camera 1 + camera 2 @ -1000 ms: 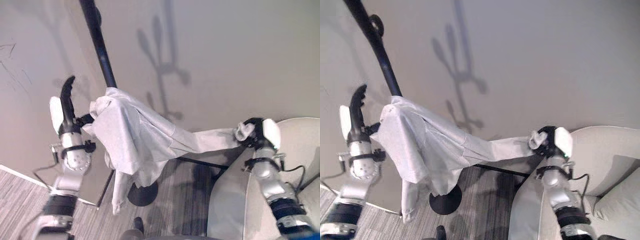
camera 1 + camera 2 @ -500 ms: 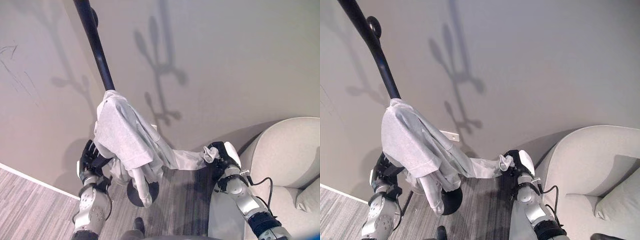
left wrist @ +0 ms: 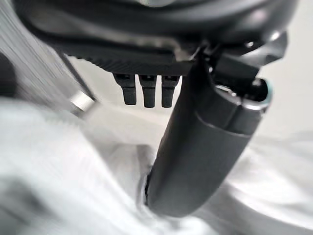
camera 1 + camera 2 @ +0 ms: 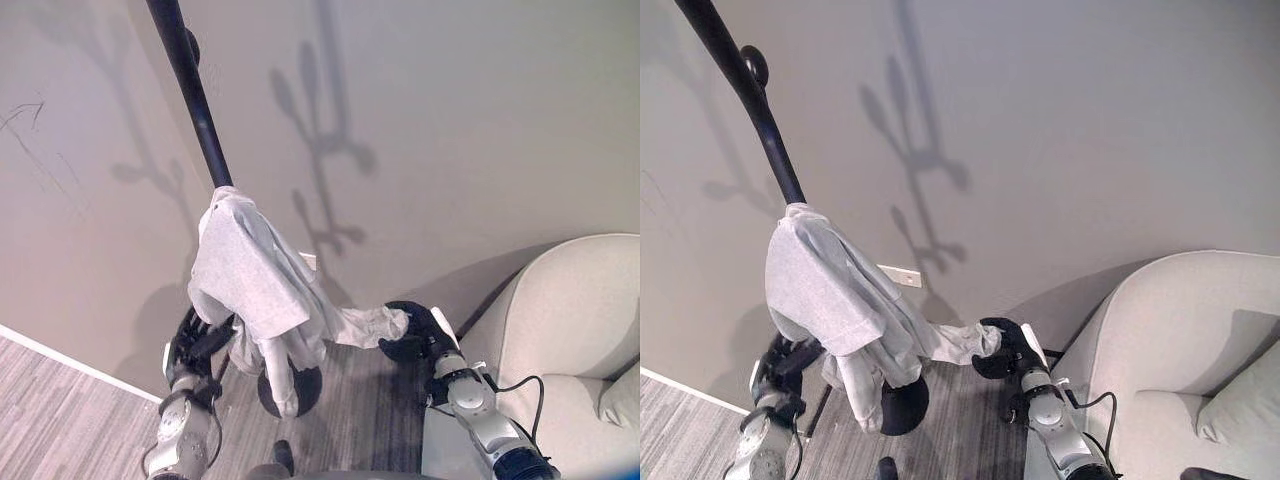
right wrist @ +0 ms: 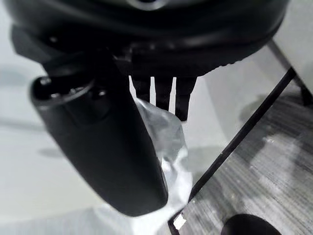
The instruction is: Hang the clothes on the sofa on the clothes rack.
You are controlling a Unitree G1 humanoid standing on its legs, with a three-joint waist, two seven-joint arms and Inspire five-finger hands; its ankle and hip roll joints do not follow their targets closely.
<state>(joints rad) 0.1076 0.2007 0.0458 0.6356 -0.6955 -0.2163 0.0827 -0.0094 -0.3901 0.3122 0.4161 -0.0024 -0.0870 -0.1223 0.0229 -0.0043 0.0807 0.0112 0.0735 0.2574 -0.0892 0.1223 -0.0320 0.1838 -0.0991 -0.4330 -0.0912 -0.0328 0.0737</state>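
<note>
Hanging low at the left, the left hand (image 4: 190,338) sits just beside the draped cloth, dark fingers (image 3: 147,90) straight and spread, thumb out, holding nothing; in its wrist view pale fabric lies past the thumb. Right of it, the white garment (image 4: 250,280) is slung over the black clothes rack (image 4: 190,85), a thin round glossy pole leaning up toward the top left. Cloth is soft, matte, crumpled into folds, bunched at the pole and drooping in a loose bundle, with one sleeve hanging down in front of the round black base (image 4: 290,385). Another sleeve (image 4: 365,325) stretches sideways to the right hand (image 4: 410,335). That hand's fingers and thumb are opening around the sleeve end; its wrist view shows crinkled white fabric (image 5: 164,132) between thumb and fingertips. No writing readable anywhere. Small white rectangular wall plate (image 4: 900,276) behind the garment, low on the wall. Wall (image 4: 450,120) is plain, smooth, pale grey-beige, with faint dark scuff marks (image 4: 25,115) at far left. Floor (image 4: 60,420) is grey wood-look plank with white baseboard. At far right, a rounded light-grey upholstered sofa (image 4: 580,320) with a matching cushion (image 4: 1245,410).
</note>
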